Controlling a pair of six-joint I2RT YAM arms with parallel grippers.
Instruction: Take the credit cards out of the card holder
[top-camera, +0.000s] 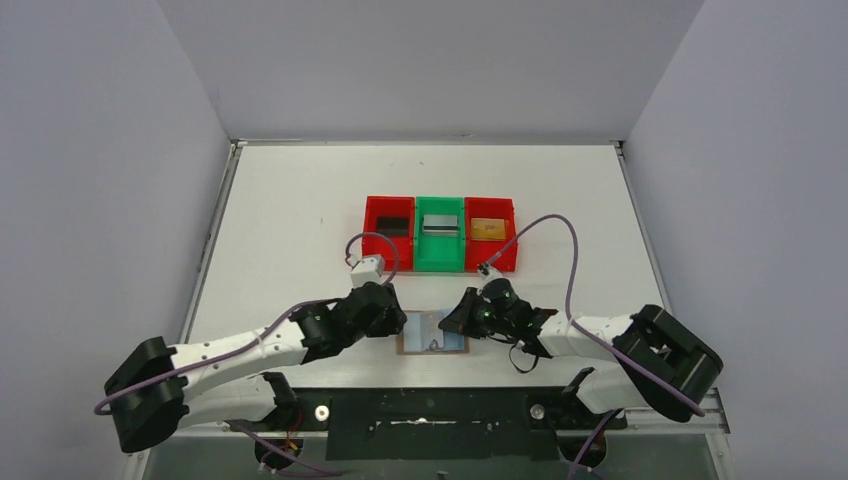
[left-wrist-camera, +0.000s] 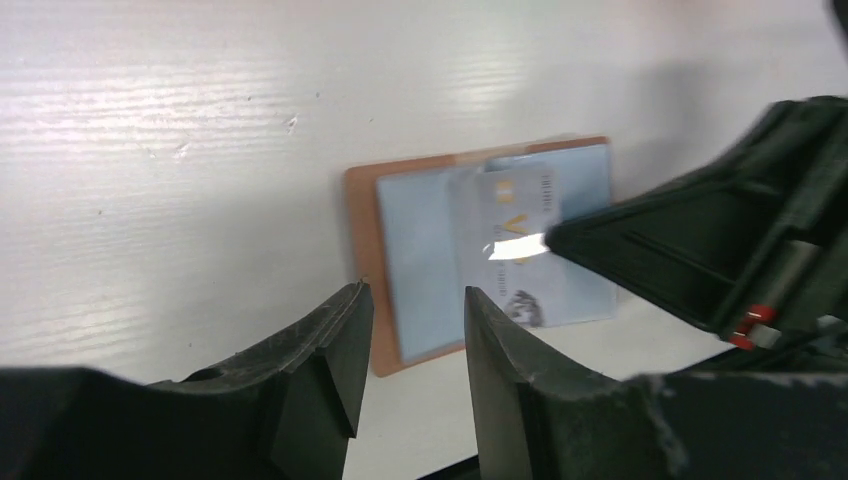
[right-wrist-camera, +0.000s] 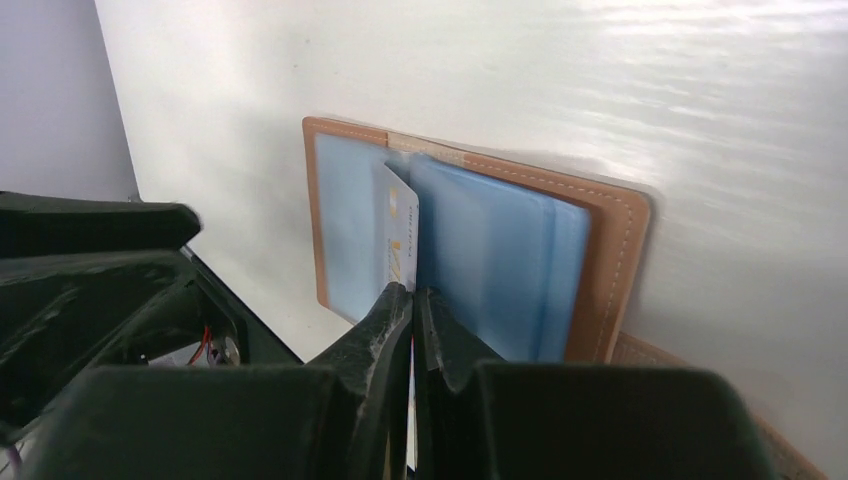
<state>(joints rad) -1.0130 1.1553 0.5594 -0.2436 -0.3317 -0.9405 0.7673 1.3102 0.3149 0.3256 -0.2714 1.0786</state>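
While the right jaws pinch a silver card (right-wrist-camera: 398, 232) at the card holder (right-wrist-camera: 612, 240), the left jaws hang open.

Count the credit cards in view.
4. Black card: left bin. Silver card: green bin. Gold card: right bin. Pale card: wallet, in right gripper. More may hide inside.

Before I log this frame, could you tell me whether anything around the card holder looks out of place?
Only one thing: a silver-grey credit card sticks partly out of the open card holder, tilted, pinched by the right fingers.
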